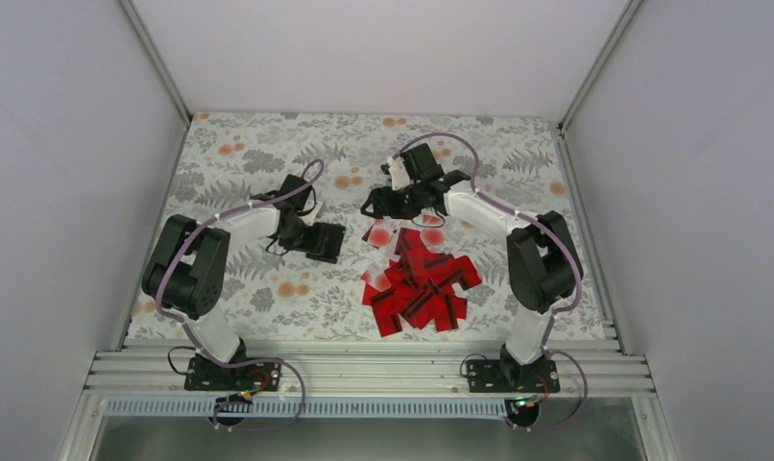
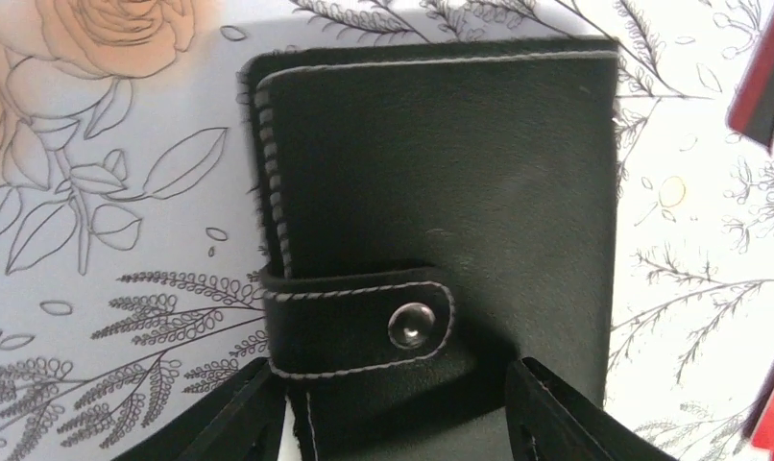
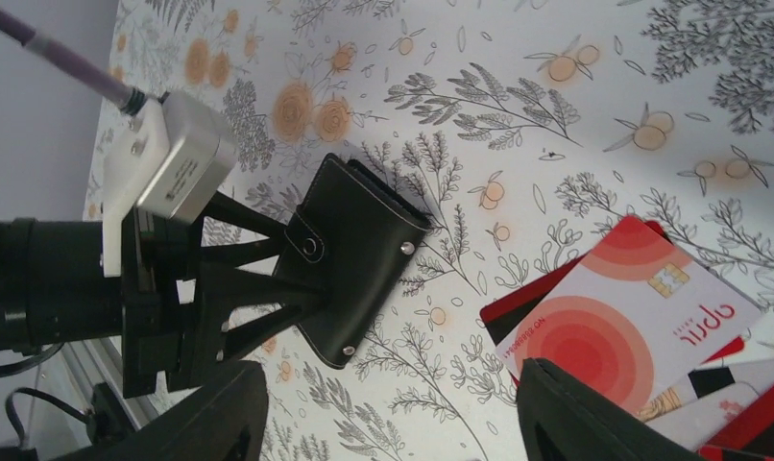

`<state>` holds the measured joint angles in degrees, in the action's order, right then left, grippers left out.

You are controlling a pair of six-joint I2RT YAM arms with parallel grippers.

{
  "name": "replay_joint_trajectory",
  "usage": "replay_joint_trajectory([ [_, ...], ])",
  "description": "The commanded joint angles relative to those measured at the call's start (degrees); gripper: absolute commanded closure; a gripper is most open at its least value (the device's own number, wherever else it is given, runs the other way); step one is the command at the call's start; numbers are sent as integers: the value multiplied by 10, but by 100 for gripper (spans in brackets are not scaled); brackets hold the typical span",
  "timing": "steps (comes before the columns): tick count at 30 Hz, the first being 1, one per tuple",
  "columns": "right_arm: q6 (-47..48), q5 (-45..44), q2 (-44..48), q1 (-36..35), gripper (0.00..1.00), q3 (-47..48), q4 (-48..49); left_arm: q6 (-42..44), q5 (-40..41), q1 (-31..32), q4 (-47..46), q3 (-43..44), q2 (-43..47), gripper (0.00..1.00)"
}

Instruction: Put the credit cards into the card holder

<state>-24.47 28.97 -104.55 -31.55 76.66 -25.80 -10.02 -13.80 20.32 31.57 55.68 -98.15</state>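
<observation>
Left gripper straddles the holder, jaws apart — it should pinch both edges squarely — while right gripper, jaws apart too, hangs over the cards.

The card holder is cut off between the left fingers; contact is unclear. Right of it, blurred credit cards are cropped.

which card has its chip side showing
The white card with red concentric circles, lying topmost at the pile's edge; the other cards in the right wrist view show no chip.
</observation>
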Motion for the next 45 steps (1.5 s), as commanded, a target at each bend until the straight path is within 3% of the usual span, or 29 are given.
replay_joint_trajectory([
  [1, -6, 0, -17, -9, 36, 27, -9, -25, 53, 10, 10, -9, -40, 49],
  [10, -7, 0, -32, -10, 46, 38, -15, -50, 59, 19, -27, -30, -7, 97],
  [21, -4, 61, 1, 5, 42, 38, -24, -33, -27, 19, -14, 26, 105, 98],
  [27, -31, 155, 39, 15, 27, 36, -20, -33, -95, 19, 21, 73, 159, 98],
  [33, -82, 241, 138, 57, 11, -18, 27, -56, -172, 19, 55, 125, 203, 97],
  [39, -117, 334, 173, 67, 11, -37, 84, -105, -251, 22, 36, 150, 240, 97],
  [45, -171, 324, 189, 66, 14, -24, 119, -150, -280, 22, 2, 160, 270, 97],
])
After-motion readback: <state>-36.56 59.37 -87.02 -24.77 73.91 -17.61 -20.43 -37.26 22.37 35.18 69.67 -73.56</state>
